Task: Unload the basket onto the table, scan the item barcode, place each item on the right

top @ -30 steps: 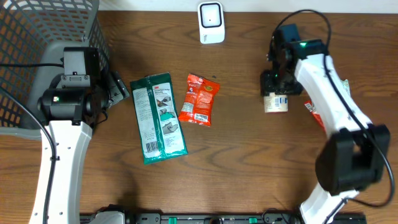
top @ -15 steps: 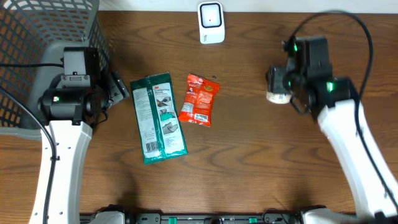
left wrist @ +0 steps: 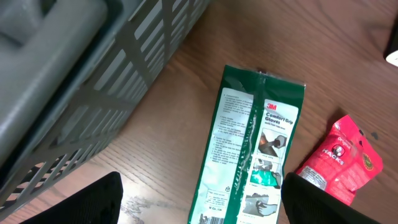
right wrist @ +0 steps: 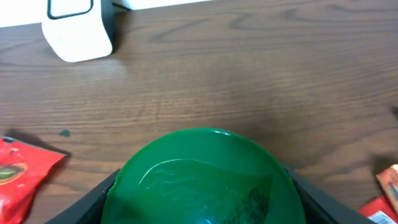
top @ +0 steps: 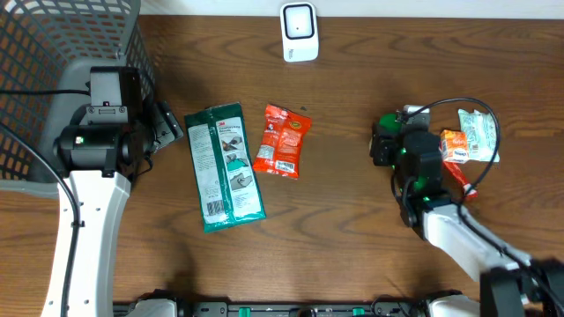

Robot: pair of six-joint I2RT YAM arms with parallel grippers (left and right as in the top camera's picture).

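Dark wood counter (top: 352, 229), white scanner (top: 299, 33) at its back edge. Left hand (left wrist: 201, 177), down-left of the scanner, gapes wide with nothing in it. Right hand (right wrist: 202, 186), down-right of the scanner, is clamped round the tub (right wrist: 202, 162). Glossy round green lid, that's all I can see of it.

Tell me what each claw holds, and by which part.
The right claw grips the green-topped container across the sides of its round top. The left claw is open and holds nothing.
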